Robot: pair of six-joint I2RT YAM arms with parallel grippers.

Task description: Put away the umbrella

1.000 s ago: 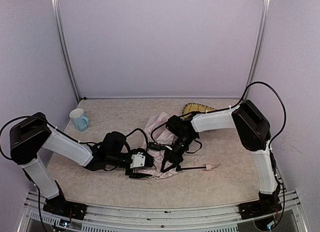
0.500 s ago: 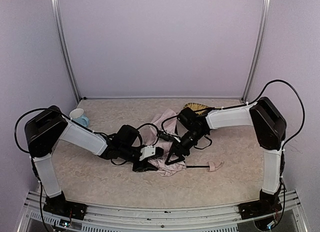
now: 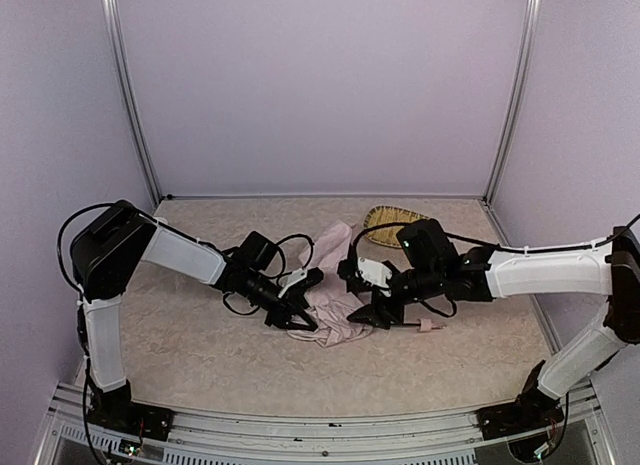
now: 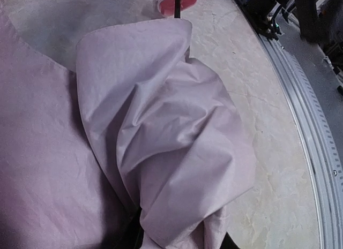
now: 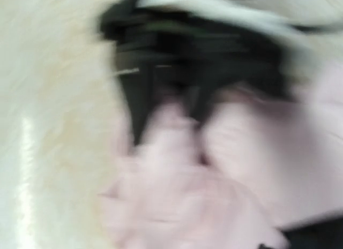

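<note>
1. Top view: the pale pink fabric folding umbrella (image 3: pixel 335 310) with a thin dark metal shaft (image 3: pixel 407 325) lies crumpled mid-way across the beige speckled tabletop (image 3: pixel 200 360). Its small pink handle (image 3: pixel 429 326) pokes out to the right. The oval woven bamboo tray (image 3: pixel 392 222) is close beside its far end.
2. Top view, claws: the left claw (image 3: pixel 298 311) is at the canopy's left edge and the right claw (image 3: pixel 384 311) is over the shaft near the handle. The left claw is closed on the cloth; the right claw is opening, but I cannot tell whether it is closed on anything.
3. Top view, risks: a shallow pinch could let loose cloth slip out. Arms pulling opposite ways could tear the canopy or bend the shaft. The claws are near each other, so a collision is likely if both move inward.
4. Left wrist: the canopy (image 4: pixel 161 142) fills the view, and a bunched fold runs toward dark fingertips at the bottom edge. The claw grips the fold. Risk: the claw catches one layer only and the rest drags.
5. Right wrist: heavy motion blur shows only pink cloth (image 5: pixel 241 168) and a dark shape, but the claw is opening. Risk: a fast move this close could snag the fabric.
6. Writing: none readable in any view, and no brands or labels.
</note>
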